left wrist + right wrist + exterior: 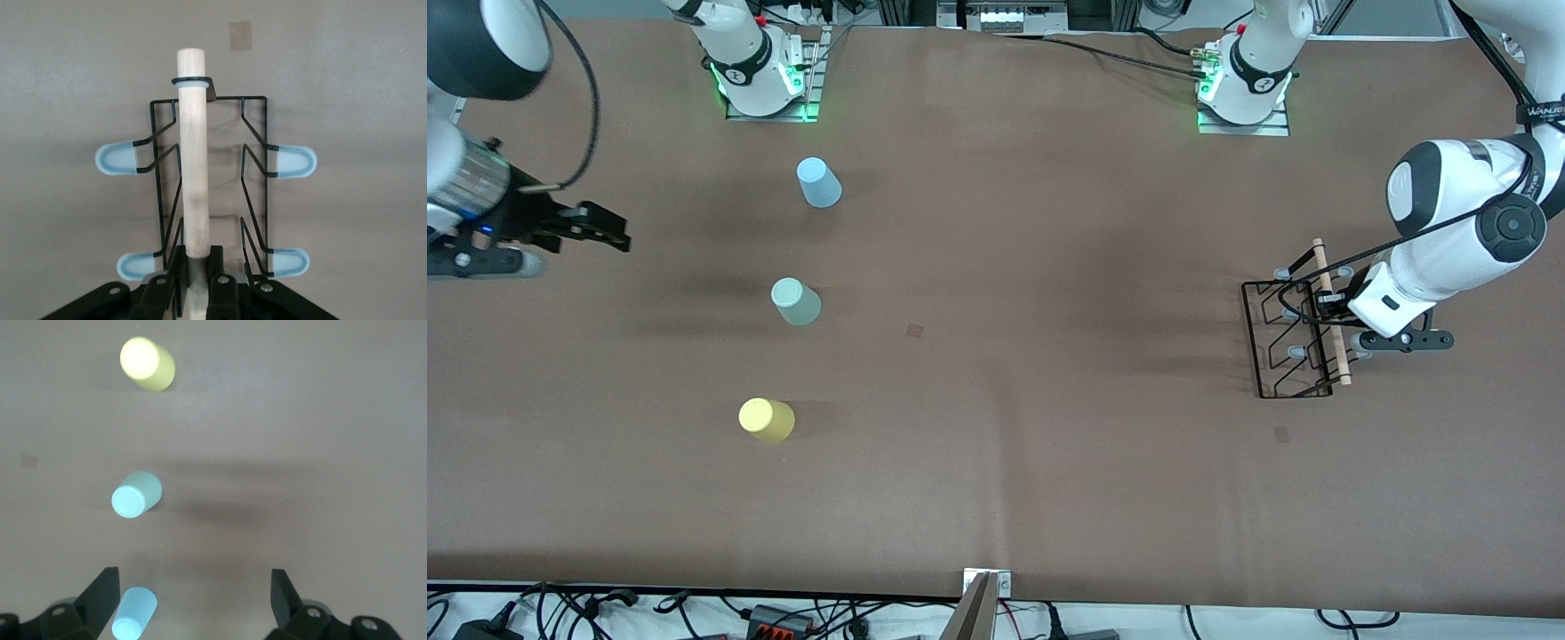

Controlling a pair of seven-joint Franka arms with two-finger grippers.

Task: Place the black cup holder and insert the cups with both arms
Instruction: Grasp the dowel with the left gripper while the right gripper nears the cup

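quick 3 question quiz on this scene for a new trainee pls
1. True or false: the left hand is shut on the pale wooden rod of the black wire cup holder.
2. Which pastel plastic cup lies nearest the front camera?
A. light blue cup
B. mint green cup
C. yellow cup
3. Is the right hand open or shut?

Key: 1 true; 2 C; 3 open, holding nothing.

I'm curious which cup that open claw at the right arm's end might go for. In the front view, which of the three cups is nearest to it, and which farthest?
Measured from the right claw, open over bare table:
1. Light blue cup, standing closest to the robot bases.
2. Mint green cup, the middle of the row; nearly level with the blue for distance.
3. Yellow cup, nearest the front camera, plainly farthest.
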